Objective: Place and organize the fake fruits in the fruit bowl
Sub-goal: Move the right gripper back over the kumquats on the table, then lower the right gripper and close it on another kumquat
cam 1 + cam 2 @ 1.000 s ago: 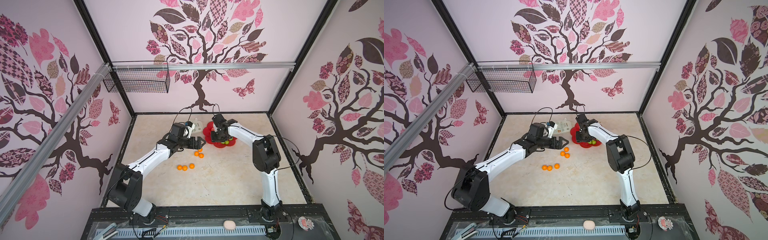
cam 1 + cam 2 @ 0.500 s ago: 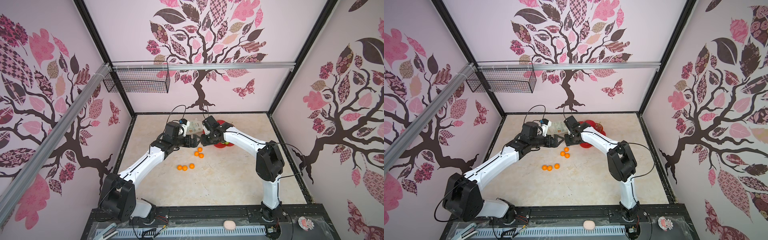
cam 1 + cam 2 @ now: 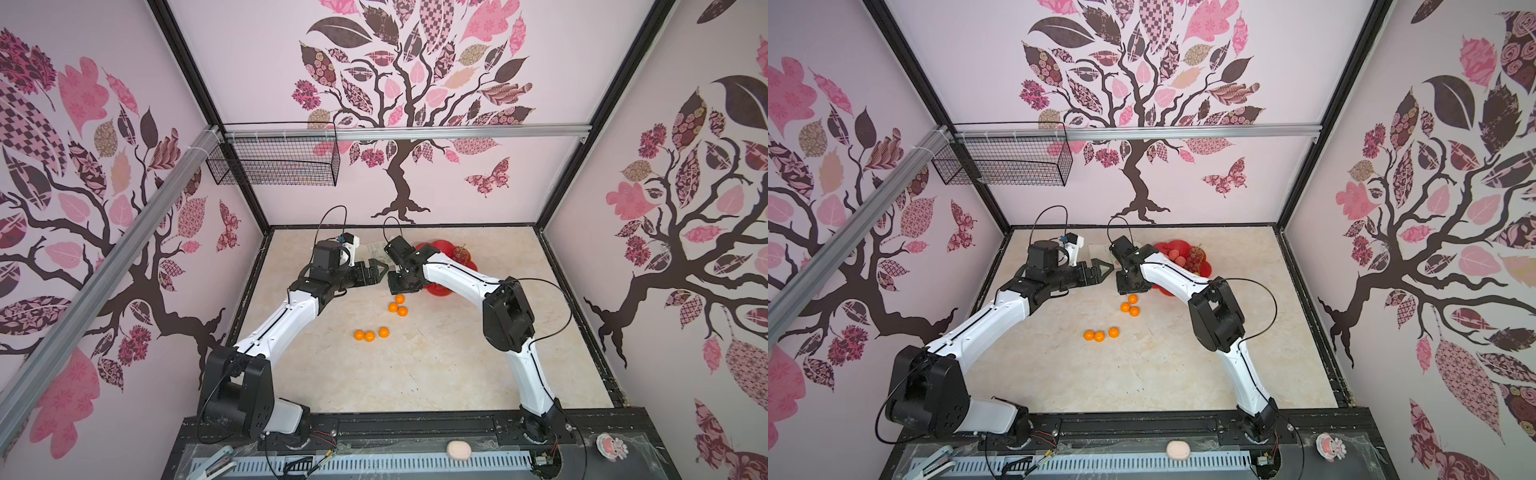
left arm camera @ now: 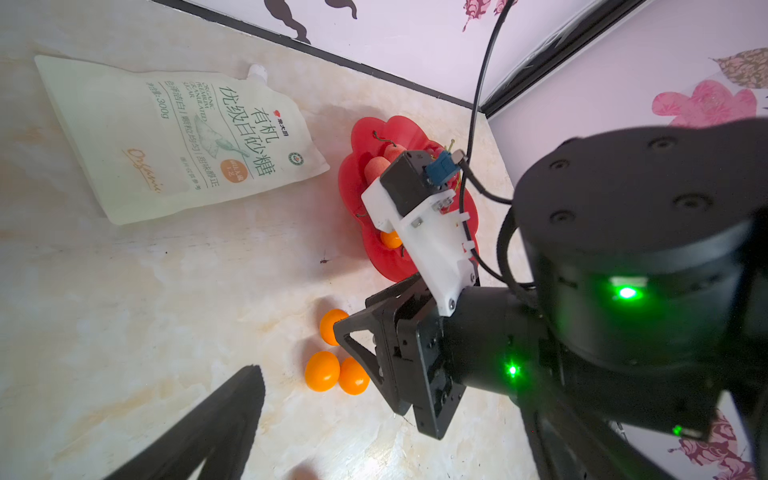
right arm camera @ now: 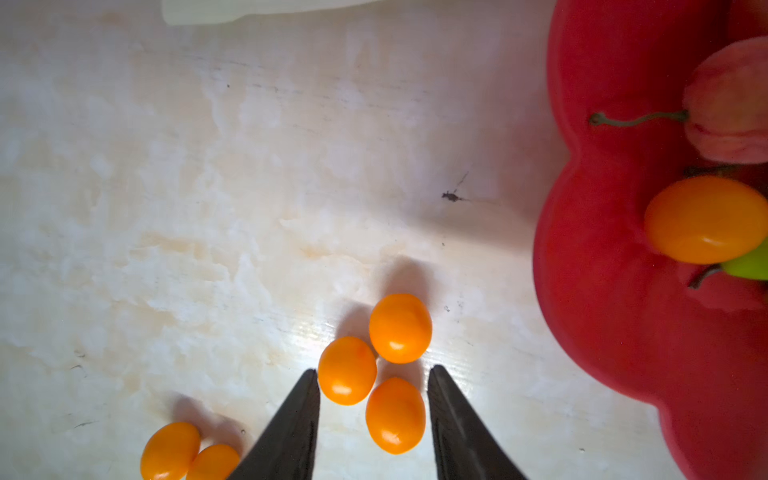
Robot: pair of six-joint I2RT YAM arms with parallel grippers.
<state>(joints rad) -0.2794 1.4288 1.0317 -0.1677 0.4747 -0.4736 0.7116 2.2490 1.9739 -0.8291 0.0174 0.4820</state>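
Three orange tangerines (image 3: 397, 305) lie bunched on the table beside the red fruit bowl (image 3: 441, 292), and three more (image 3: 370, 334) lie nearer the front. My right gripper (image 5: 372, 372) hangs open over the bunch, two tangerines (image 5: 395, 415) showing between its fingers and nearly filling the gap. Inside the bowl (image 5: 602, 332) are a tangerine (image 5: 702, 220), a peach (image 5: 731, 104), a green fruit (image 5: 748, 266) and a grape bunch (image 3: 1194, 257). My left gripper (image 3: 380, 270) stands open and empty just left of the right one; both of its fingers (image 4: 237, 407) show in its wrist view.
A white printed pouch (image 4: 178, 137) lies flat behind the grippers, close to the bowl. A black wire basket (image 3: 274, 162) hangs on the back wall. A pale pink lump (image 3: 459, 450) sits on the front ledge. The left gripper's tips are well above the right's.
My right gripper has swung left from over the bowl to above the three tangerines on the table. The left gripper has drawn back slightly from those tangerines.
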